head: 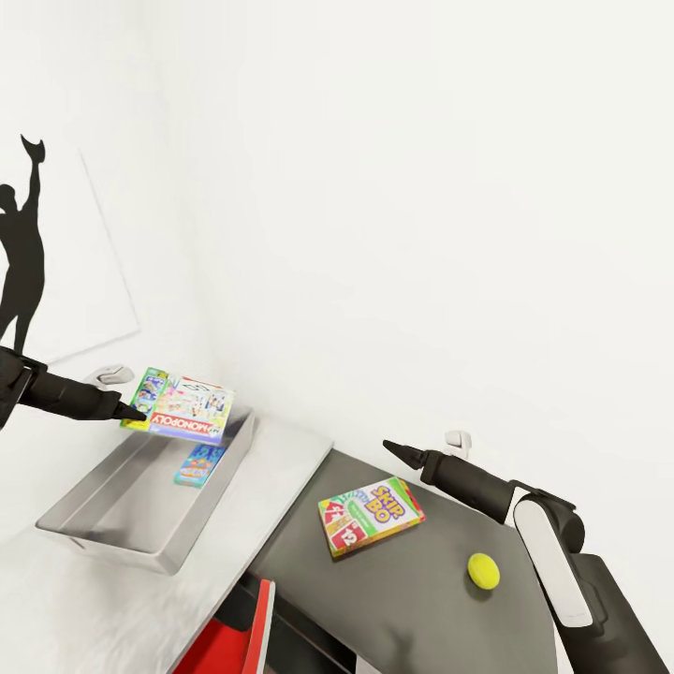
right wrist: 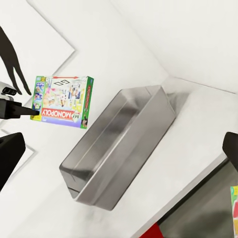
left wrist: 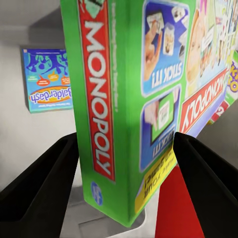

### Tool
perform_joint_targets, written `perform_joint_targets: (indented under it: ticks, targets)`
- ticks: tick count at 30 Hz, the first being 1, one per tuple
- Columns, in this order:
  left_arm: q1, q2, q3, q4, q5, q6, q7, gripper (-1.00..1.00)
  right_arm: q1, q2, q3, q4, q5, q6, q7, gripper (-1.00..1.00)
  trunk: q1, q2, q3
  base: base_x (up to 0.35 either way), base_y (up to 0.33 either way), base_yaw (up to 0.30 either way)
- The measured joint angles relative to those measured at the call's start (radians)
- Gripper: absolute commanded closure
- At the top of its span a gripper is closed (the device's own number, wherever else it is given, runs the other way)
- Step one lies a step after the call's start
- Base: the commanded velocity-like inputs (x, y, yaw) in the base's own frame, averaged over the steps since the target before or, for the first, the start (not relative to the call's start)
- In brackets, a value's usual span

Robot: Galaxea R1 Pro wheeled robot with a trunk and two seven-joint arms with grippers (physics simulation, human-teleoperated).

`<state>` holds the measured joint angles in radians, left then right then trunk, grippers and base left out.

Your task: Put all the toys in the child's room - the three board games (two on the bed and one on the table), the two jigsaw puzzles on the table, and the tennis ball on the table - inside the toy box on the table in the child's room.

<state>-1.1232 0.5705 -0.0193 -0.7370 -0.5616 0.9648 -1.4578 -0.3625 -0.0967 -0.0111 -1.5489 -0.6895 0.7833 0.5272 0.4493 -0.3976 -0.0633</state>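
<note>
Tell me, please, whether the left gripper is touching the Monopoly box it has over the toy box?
Touching. In the left wrist view both fingers of the left gripper press against the Monopoly box, held above the toy box.

My left gripper (left wrist: 124,163) holds a board game (head: 183,405) printed "MONOPOLY" on its face and green side, with "STICK IT!" on a panel. The box (head: 371,515) on the dark top reads "SKIP BO". The blue box (left wrist: 47,79) possibly reads "Balderdash".
</note>
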Motion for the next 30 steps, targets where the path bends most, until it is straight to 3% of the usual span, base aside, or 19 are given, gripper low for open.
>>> perform_joint_targets:
  ticks: [15,22,30]
  targets:
    - [0.004,0.009,-0.001,0.000,-0.001,-0.010,-0.001,1.00,0.000,0.000,0.000,0.000,0.000,0.000,0.001,-1.00,0.000,0.000,0.000,0.001,0.001,0.000]
    - [0.007,0.014,0.001,0.005,-0.001,-0.070,-0.002,1.00,0.000,0.000,0.000,0.000,-0.001,0.000,0.001,-1.00,0.000,0.000,0.000,0.000,0.000,0.000]
    - [0.009,0.050,0.000,0.028,-0.004,-0.178,-0.004,1.00,0.000,0.000,0.000,0.000,-0.002,0.000,0.002,-1.00,0.000,0.000,0.000,0.000,0.000,0.000]
